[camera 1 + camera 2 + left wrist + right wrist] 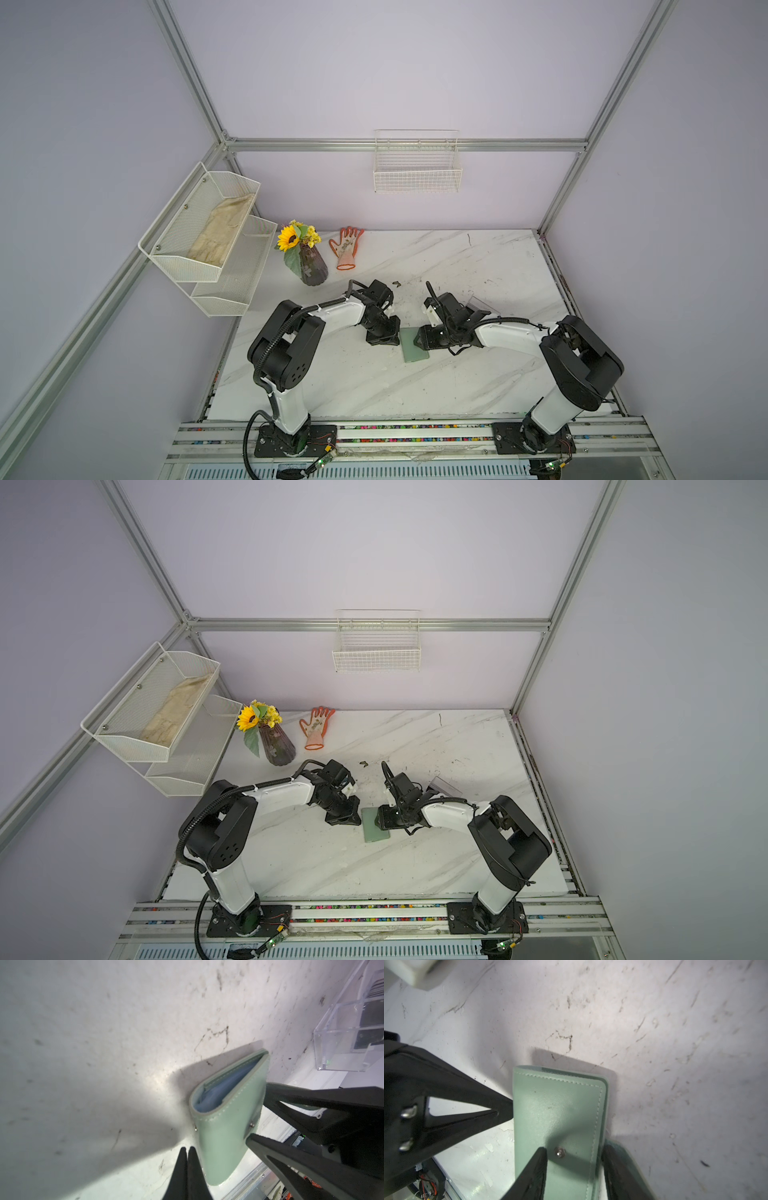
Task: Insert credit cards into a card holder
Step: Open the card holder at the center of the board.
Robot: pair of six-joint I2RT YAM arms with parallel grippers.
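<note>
Barely begun: the unsnapped card holder (414,345) lies folded with no credit cards visibly inserted, left gripper (187,1151) pressed together empty beside it, right gripper (574,1149) spread astride its edge.

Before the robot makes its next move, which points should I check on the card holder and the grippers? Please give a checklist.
1. Card holder lies flat on the table between both grippers: ok.
2. Snap stud bare, nothing fastened on it: ok.
3. Holder opened, sleeves reachable: not ok, it is folded shut.
4. Right gripper open, jaws astride the holder's stud edge: ok.
5. Left gripper shut, empty, beside the opposite edge: ok.
6. Cards in the acrylic box: cannot tell, only dark shapes show.
</note>
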